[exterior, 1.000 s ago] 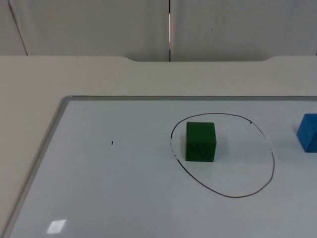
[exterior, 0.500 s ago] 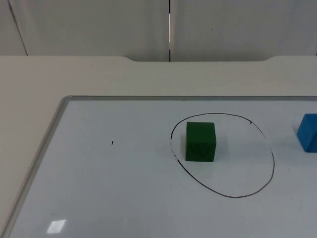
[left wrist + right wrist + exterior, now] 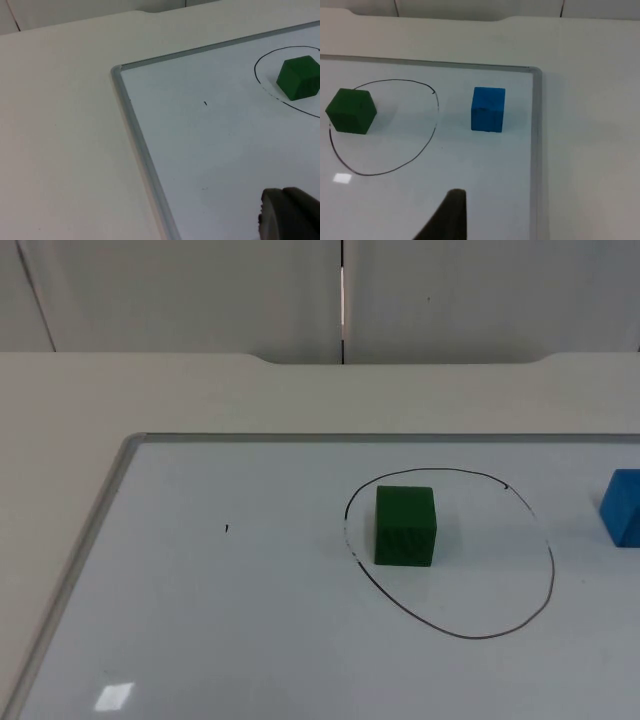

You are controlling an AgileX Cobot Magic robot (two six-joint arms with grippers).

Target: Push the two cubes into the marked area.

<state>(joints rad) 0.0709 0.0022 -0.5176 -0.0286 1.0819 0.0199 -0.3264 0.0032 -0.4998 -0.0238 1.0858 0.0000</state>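
A green cube (image 3: 406, 525) sits inside the drawn black ring (image 3: 540, 540) on a whiteboard (image 3: 250, 640), toward its nine o'clock edge. A blue cube (image 3: 624, 507) lies outside the ring at three o'clock. In the right wrist view, the blue cube is at roughly one o'clock from the right gripper (image 3: 451, 215). In the left wrist view, the green cube is at about twelve o'clock, well apart from the left gripper (image 3: 290, 215). Whether either gripper's fingers are apart or together cannot be told.

Left end effector (image 3: 289, 214) and right end effector (image 3: 449, 216) — both hovering.

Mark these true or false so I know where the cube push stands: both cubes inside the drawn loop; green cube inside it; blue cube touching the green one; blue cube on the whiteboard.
1. Both cubes are inside the drawn loop. False: the blue cube sits outside it.
2. The green cube is inside the loop. True.
3. The blue cube touches the green cube. False: they are apart, with the loop's line between them.
4. The blue cube rests on the whiteboard. True, near its framed edge in the right wrist view.
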